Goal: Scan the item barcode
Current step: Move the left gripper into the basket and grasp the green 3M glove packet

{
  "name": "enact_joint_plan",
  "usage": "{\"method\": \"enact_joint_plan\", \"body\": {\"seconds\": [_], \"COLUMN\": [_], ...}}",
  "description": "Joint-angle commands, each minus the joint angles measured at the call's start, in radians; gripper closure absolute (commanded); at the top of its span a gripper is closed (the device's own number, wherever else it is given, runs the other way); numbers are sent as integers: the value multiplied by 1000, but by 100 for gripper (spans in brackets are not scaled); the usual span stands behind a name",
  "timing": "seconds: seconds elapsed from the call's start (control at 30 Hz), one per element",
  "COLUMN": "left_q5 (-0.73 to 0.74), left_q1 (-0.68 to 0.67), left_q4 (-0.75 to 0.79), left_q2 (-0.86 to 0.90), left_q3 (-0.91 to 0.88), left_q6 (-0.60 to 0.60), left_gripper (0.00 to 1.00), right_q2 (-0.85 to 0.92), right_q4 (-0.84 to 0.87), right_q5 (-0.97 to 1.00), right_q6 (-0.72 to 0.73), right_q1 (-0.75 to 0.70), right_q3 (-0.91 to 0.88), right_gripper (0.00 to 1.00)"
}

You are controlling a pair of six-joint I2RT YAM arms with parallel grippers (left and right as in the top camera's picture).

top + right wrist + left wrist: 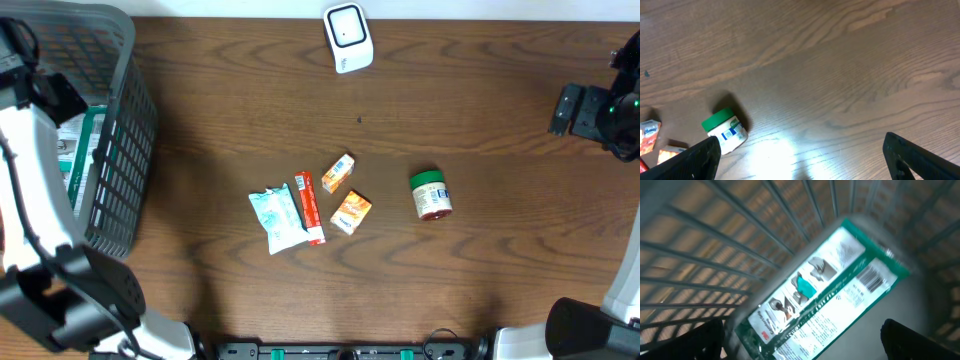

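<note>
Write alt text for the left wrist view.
A green-and-white packet, slightly blurred, lies at an angle inside the grey wire basket, its barcode facing the camera. The left hand shows only its dark fingertips at the bottom corners, wide apart and holding nothing.

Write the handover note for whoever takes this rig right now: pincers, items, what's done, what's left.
Left pincer: open, above the green-and-white packet, which lies in the basket; not gripping it.
Right pincer: open, empty, over the table near the green-lidded jar.
Scanner: at the table's far edge.
Done: one packet is in the basket; whether it was scanned cannot be told.
Left: five items on the table: the jar, upper orange box, lower orange box, red stick pack, pale blue pouch.
</note>
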Motion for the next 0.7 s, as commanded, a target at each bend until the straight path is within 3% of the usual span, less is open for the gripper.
{"method": "enact_joint_plan", "body": {"seconds": [0.0,0.53,0.67], "left_q5": [49,115,256], "left_q1": [6,33,44], "left_q4": [-10,-17,-17], "left_q2": [73,356,415], "left_q3": [-7,-7,-7], "left_q6": [58,106,191], "left_gripper": [1,2,2], "right_q2": [3,3,3], "right_q4": [0,1,0], "right_q5": [-1,-1,-1], "right_q6": [12,12,12], "right_q1": [-2,-2,-2], "right_q3": [11,11,11], "right_gripper": [1,1,1]}}
